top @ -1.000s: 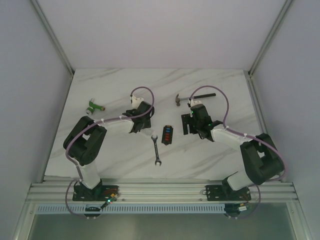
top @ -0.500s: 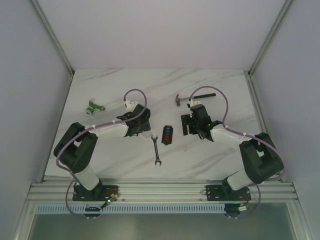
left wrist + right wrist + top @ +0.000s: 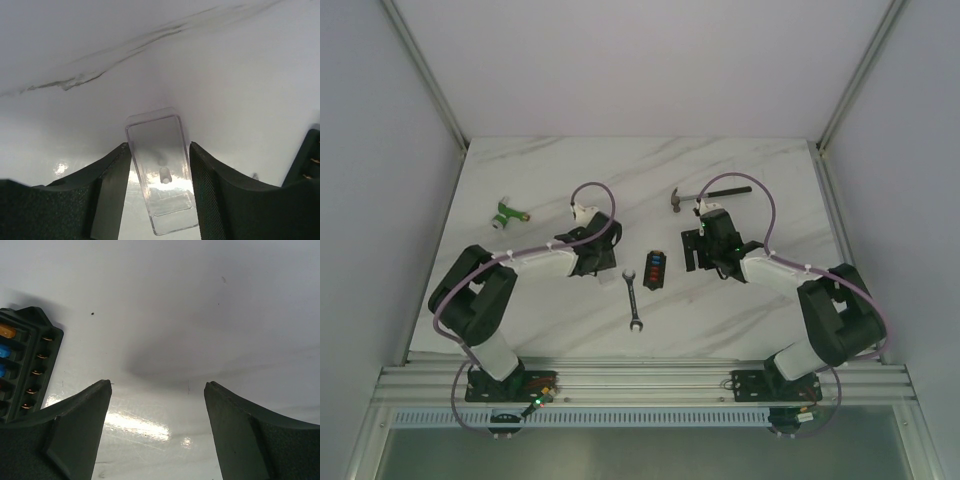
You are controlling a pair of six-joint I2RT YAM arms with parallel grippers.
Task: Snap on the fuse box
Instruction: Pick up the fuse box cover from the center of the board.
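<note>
The fuse box (image 3: 654, 269) lies uncovered at mid-table, a small black box with red and blue fuses showing. Its clear cover (image 3: 160, 170) lies flat on the marble, apart from the box and to its left. My left gripper (image 3: 159, 146) is low over the cover, and its fingers (image 3: 112, 180) are closing on both long sides of it. In the top view the left gripper (image 3: 588, 262) sits left of the box. My right gripper (image 3: 157, 385) hangs open over bare table just right of the fuse box (image 3: 25, 365), with nothing between its fingers.
A wrench (image 3: 633, 300) lies just in front of the fuse box. A hammer (image 3: 705, 195) rests behind the right gripper. A green-and-white connector (image 3: 507, 213) sits at the far left. A corner of the fuse box (image 3: 310, 160) shows at the right edge of the left wrist view.
The left arm has drawn its gripper back toward the near edge and a little left. Its jaws have narrowed around the clear cover. The right arm has stayed still.
</note>
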